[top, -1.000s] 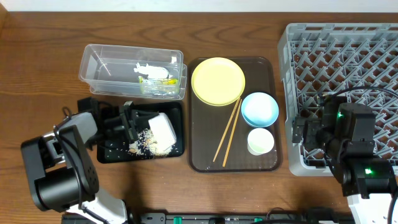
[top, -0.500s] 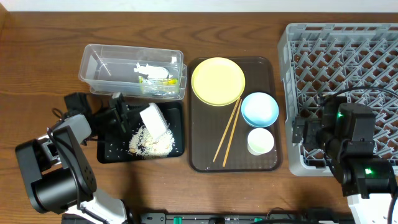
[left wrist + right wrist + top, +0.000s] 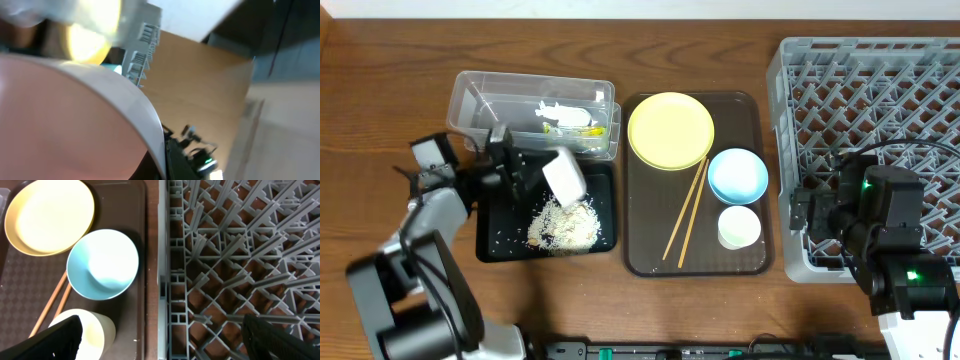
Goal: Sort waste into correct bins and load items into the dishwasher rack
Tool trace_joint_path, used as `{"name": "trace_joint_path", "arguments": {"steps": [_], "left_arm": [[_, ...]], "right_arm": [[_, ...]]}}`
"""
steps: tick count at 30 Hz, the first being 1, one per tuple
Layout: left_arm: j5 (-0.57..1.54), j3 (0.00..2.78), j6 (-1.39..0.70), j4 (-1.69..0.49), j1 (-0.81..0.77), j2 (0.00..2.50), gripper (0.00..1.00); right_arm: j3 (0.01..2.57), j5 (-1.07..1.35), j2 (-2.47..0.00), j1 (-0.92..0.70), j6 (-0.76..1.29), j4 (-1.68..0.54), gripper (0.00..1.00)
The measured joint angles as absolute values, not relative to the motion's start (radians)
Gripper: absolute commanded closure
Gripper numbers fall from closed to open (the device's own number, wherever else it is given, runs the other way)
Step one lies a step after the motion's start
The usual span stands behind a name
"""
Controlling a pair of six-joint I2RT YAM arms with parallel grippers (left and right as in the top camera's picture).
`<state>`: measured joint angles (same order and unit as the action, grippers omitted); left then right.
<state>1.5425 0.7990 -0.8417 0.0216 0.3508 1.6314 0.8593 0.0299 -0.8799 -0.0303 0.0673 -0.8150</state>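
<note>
My left gripper (image 3: 538,178) is shut on the rim of the white bowl (image 3: 565,177), which it holds tipped on its side over the black tray (image 3: 495,240). A pile of rice (image 3: 563,225) lies in that tray below the bowl. The bowl's rim (image 3: 135,100) fills the blurred left wrist view. Wrapper scraps (image 3: 570,120) sit in the clear tub (image 3: 480,110). The yellow plate (image 3: 670,130), blue bowl (image 3: 737,175), white cup (image 3: 739,227) and chopsticks (image 3: 687,210) rest on the brown tray (image 3: 650,255). My right gripper (image 3: 165,345) stands open over the left wall of the grey rack (image 3: 880,100).
The rack's lattice floor (image 3: 235,255) holds nothing in view. In the right wrist view the cup (image 3: 92,330) sits by one finger, with the blue bowl (image 3: 102,262) and plate (image 3: 50,215) beyond. Bare wooden table lies at the far left.
My left gripper has swung back and up with the white bowl, tipping it further. The rice has spilled out into a pile on the black tray. The right arm has not moved.
</note>
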Motion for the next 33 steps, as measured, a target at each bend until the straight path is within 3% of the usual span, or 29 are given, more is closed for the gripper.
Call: {"name": "trace_joint_path", "arguments": {"steps": [7, 17, 26, 33], "left_arm": [[1.424, 0.798, -0.895, 0.328, 0.109, 1.409, 0.94], [1.047, 0.798, -0.83, 0.325, -0.252, 1.407, 0.94], [0.823, 0.817, -0.748, 0.042, -0.292, 1.407, 0.94], [0.664, 0.977, -0.551, -0.282, -0.322, 1.407, 0.94]], "right_arm": [[0.86, 0.03, -0.88, -0.03, 0.067, -0.815, 0.01], [0.86, 0.03, -0.88, -0.03, 0.067, -0.815, 0.01], [0.86, 0.03, -0.88, -0.03, 0.067, -0.815, 0.01], [0.86, 0.03, -0.88, -0.03, 0.067, -0.815, 0.01]]}}
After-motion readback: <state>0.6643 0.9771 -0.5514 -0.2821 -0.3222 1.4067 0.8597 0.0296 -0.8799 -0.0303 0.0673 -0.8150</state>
